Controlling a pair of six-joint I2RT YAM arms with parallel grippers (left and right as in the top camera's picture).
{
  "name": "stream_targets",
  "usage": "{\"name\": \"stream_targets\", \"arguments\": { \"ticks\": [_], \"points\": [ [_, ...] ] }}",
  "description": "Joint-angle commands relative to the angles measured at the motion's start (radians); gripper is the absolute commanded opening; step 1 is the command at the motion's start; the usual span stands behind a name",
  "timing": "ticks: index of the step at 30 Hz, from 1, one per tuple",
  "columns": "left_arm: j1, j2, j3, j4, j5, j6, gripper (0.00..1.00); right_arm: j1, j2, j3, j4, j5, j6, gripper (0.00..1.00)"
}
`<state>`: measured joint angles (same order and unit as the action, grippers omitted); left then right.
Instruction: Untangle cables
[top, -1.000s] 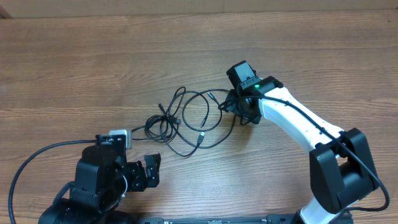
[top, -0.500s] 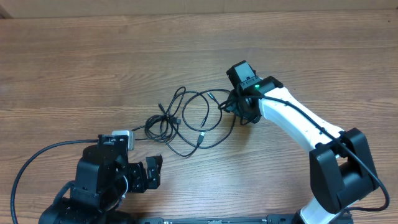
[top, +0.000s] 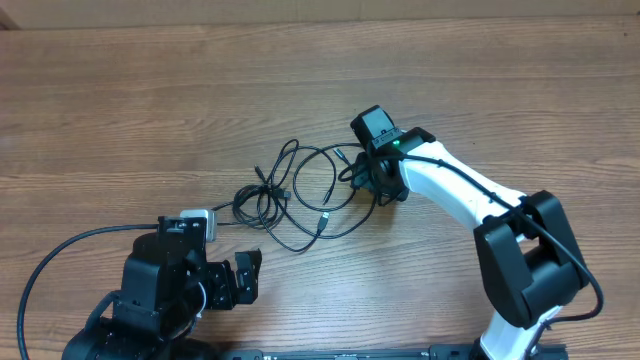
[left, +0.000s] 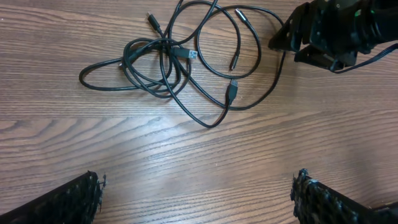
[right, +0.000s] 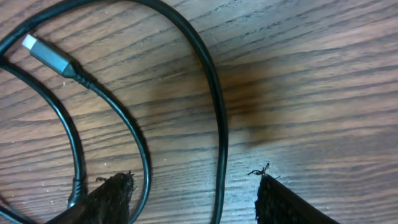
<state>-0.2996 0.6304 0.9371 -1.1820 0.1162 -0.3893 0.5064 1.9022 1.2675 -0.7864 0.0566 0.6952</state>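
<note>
Straddling one strand at the right edge of the cables, the right gripper stands with fingers parted, clenched on nothing. We see the black cords lying in loose loops on the wooden table. Well apart from the cables, the left gripper gapes wide, grasping nothing.

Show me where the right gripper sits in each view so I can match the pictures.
Overhead: the right gripper is just right of centre, at the right edge of the cables.
Left wrist: it is in the top right corner.
Right wrist: it is at the bottom edge, open.
Shared landmark: the outer cable loop passes beside the gripper in the left wrist view, and is probably the cable between its tips in the right wrist view.
</note>
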Motion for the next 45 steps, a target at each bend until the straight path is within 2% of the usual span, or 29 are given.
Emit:
{"name": "stream_targets", "arguments": {
  "ticks": [1,3,6,9,13,18,23,30,38,45],
  "points": [
    [-0.002,0.003,-0.011,0.001,0.008,0.015,1.0,0.002,0.043,-0.005,-0.001,0.009,-0.016,0.61],
    [-0.002,0.003,-0.011,0.001,0.008,0.015,1.0,0.002,0.061,-0.005,-0.006,0.009,-0.016,0.57],
    [-0.002,0.003,-0.011,0.001,0.008,0.015,1.0,0.002,0.078,-0.005,-0.007,0.009,-0.015,0.46],
    [-0.002,0.003,-0.011,0.002,0.008,0.015,1.0,0.002,0.087,-0.005,-0.008,0.009,-0.016,0.41],
    [-0.002,0.003,-0.011,0.005,0.008,0.015,1.0,0.002,0.102,-0.005,-0.007,0.009,-0.016,0.22],
    [-0.002,0.003,-0.011,0.005,0.008,0.015,0.99,0.002,0.103,-0.004,-0.011,0.009,-0.016,0.04],
    [-0.002,0.003,-0.011,0.005,0.008,0.015,1.0,-0.021,0.098,0.006,-0.029,0.009,-0.016,0.04],
    [-0.002,0.003,-0.011,0.005,0.008,0.015,1.0,-0.089,0.034,0.119,-0.159,0.009,-0.019,0.04],
    [-0.002,0.003,-0.011,0.005,0.008,0.015,1.0,-0.143,-0.13,0.415,-0.385,0.024,-0.171,0.04],
    [-0.002,0.003,-0.011,0.005,0.008,0.016,1.0,-0.163,-0.234,0.612,-0.511,0.128,-0.174,0.04]
  ]
}}
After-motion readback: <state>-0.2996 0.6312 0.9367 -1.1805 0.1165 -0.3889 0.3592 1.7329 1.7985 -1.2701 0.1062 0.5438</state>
